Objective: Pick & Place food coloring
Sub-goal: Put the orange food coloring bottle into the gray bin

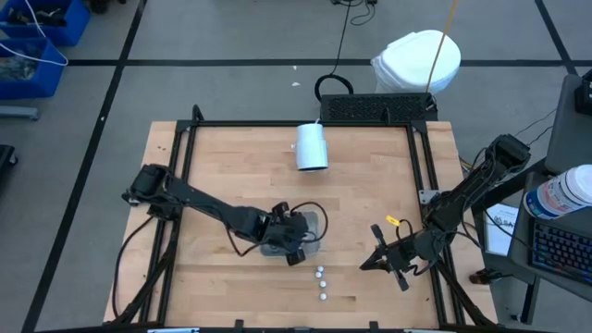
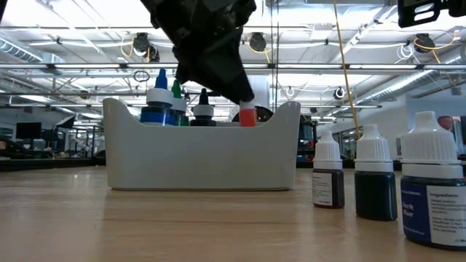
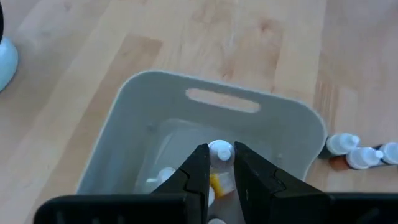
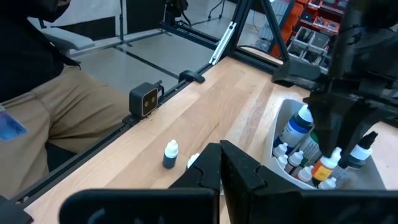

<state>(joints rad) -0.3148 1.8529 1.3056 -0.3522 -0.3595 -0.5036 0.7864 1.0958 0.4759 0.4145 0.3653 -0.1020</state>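
High view: left gripper (image 1: 298,242) sits over the grey bin (image 1: 314,218) mid-table, arm covering most of the bin. Four loose food coloring bottles (image 1: 321,283) stand in a short line on the wood just beside the bin, toward the front edge. Right gripper (image 1: 384,260) is parked near the right side of the table, apart from the bottles. White cup (image 1: 312,146) lies on its side at the back, not involved.

Low view: bin wall (image 2: 196,156) fills the middle; blue, green and black bottle tips and a red bottle poke above the rim. Left gripper (image 2: 244,94) reaches down into it, right at the white-capped red bottle (image 2: 247,115). Three of the outside bottles (image 2: 375,182) stand upright to the side, the nearest one cut off by the frame edge.

Left wrist view: fingers (image 3: 199,171) clamped on a white-capped bottle (image 3: 220,151) with a yellow-orange body, inside the bin. More bottles below are mostly hidden by the fingers.

Right wrist view: right gripper (image 4: 221,163) looks pinched closed, holding nothing. One loose bottle (image 4: 170,154) shows clear; a second is half hidden behind the fingers.

My read: most of the set is already binned, one is being set down now, four left. Exact count in the bin can't be made out.
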